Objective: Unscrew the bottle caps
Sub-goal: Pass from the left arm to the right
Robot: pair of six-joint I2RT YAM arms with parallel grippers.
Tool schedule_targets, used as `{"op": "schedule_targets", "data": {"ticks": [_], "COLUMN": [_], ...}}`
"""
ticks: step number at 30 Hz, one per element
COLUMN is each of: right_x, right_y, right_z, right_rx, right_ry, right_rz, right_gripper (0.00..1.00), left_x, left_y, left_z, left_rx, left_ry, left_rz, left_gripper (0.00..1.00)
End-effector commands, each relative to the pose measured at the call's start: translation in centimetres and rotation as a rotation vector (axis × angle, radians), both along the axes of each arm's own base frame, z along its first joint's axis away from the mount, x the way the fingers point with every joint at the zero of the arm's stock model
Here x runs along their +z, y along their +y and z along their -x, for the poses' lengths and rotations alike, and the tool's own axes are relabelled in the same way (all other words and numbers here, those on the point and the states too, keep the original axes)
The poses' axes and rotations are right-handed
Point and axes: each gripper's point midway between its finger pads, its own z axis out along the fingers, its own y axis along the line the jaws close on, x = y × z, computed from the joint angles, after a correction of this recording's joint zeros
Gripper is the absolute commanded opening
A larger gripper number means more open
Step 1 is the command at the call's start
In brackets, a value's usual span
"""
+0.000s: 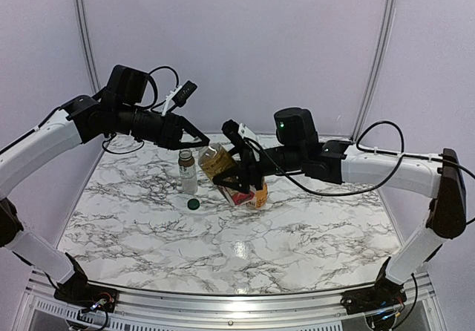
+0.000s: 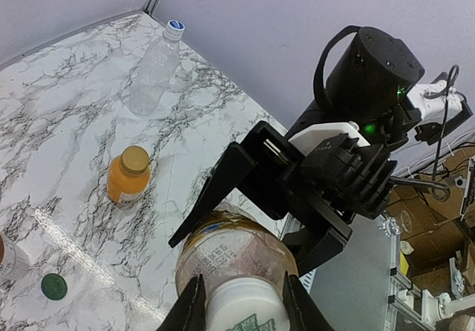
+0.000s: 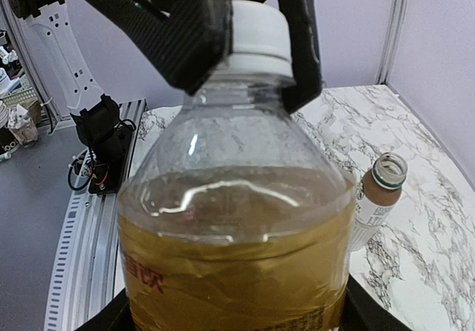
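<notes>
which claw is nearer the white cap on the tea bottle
Left. The left claw has a finger on each side of the white cap. The right claw grips the tea bottle by its body, lower down below the neck.

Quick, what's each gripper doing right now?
Left gripper: closed on the white cap.
Right gripper: closed, holding the amber tea bottle.

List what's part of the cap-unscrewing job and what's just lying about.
Job: tea bottle, white cap, orange juice bottle, tall clear bottle, open short bottle, loose green cap.
Lying about: cardboard boxes in the background.
</notes>
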Motion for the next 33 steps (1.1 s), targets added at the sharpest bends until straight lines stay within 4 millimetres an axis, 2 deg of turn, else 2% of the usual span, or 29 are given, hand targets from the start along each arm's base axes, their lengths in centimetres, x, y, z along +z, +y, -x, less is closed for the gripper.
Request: {"op": "schedule_targets", "data": {"ticks": [1, 15, 21, 23, 26, 28, 33], "right_x": [1.4, 0.5, 0.7, 0.8, 0.9, 1.0, 1.1], "right_y": [0.1, 0.7, 0.8, 0.8, 0.7, 0.7, 0.4], "right_z": [0.0, -0.3, -0.2, -0.1, 0.4, 0.8, 1.5], "right_rx": [0.025, 0.047, 0.054, 0.063, 0.084, 0.108, 0.131], "right_ry": [-0.004, 0.020, 0.024, 0.024, 0.040, 0.057, 0.084], "right_rz": [-0.053, -0.038, -0.041, -0.047, -0.068, -0.091, -0.132], "right_gripper": [0.66, 0.71, 0.62, 0.55, 0.46, 0.41, 0.36], "left_x": [0.2, 0.5, 0.3, 0.3, 0.3, 0.6, 1.5], "left_y": [-0.6, -0.8, -0.8, -0.8, -0.7, -0.6, -0.6], "left_z": [0.1, 0.3, 0.3, 0.2, 0.1, -0.1, -0.9], "left_rx": [-0.032, -0.048, -0.050, -0.050, -0.041, -0.032, 0.004], "left_ry": [-0.010, -0.006, -0.003, -0.007, -0.024, -0.046, -0.100], "left_rz": [0.015, 0.027, 0.025, 0.023, 0.017, 0.018, 0.055], "left_gripper": [0.22, 0.22, 0.22, 0.22, 0.30, 0.41, 0.76]}}
